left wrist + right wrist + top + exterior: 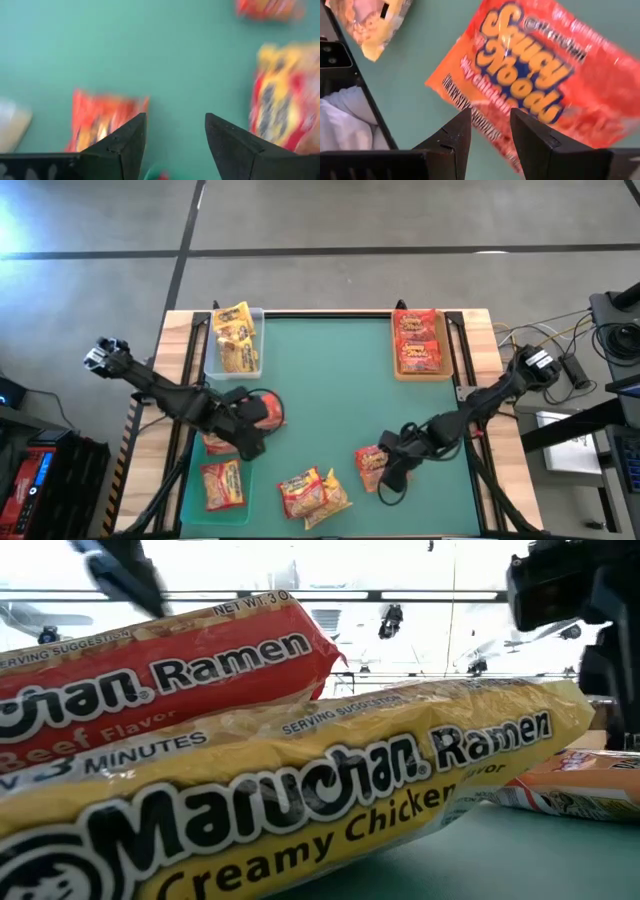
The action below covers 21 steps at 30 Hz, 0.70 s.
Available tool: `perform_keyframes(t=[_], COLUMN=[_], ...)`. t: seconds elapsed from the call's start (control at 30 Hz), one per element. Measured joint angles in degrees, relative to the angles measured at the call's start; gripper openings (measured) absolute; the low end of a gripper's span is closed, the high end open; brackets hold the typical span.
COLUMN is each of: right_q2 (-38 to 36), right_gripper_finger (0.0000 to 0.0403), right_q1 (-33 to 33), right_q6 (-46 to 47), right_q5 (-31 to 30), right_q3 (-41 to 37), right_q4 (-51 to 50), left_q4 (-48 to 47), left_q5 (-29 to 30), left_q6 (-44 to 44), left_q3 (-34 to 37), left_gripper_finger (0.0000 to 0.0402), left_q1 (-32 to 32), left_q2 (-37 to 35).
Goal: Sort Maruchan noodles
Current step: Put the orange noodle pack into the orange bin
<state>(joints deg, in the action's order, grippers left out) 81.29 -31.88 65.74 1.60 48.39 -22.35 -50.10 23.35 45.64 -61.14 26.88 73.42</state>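
Crinkly red-orange "Saucy Noodz" packet (pixel 540 80) lay flat on green surface (pixel 330 380), low and right of middle. Right pincer (pixel 490 132) hovered above its edge, fingers apart. Left pincer (pixel 175 145) open near the left edge; centre bare.

On my screen I see the Maruchan noodles (pixel 300 810) in crinkly, glossy plastic that catches the light, lying on a smooth matt green worktop (pixel 330 390) with pale bare wood at its edges, and the fingers (pixel 445 145) look like matt black hard plastic.
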Motion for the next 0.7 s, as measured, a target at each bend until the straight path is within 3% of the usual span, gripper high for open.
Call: perform_keyframes(t=[0.23,0.4,0.57,0.7], right_q2=[1.8,3.7,5.8,6.9], right_gripper_finger=[0.0127,0.0127,0.0127,0.0127], right_q1=[-5.4,-8.3,-8.2,-6.0], right_q6=[8.7,12.3,11.3,7.1], right_q5=[-0.1,-0.1,-1.2,-5.0], right_q3=[0.0,0.0,0.0,0.0], right_q4=[0.2,0.3,-0.2,-1.8], left_q4=[19.1,31.0,39.6,40.7], left_q5=[1.7,-2.3,-6.1,-6.6], left_q6=[-15.4,-24.9,-29.9,-30.6], left_q3=[0.0,0.0,0.0,0.0], left_gripper_finger=[0.0185,0.0184,0.0184,0.0184], left_q1=[-4.9,-7.7,-9.7,-10.9], left_q2=[5.1,10.9,16.4,19.6])
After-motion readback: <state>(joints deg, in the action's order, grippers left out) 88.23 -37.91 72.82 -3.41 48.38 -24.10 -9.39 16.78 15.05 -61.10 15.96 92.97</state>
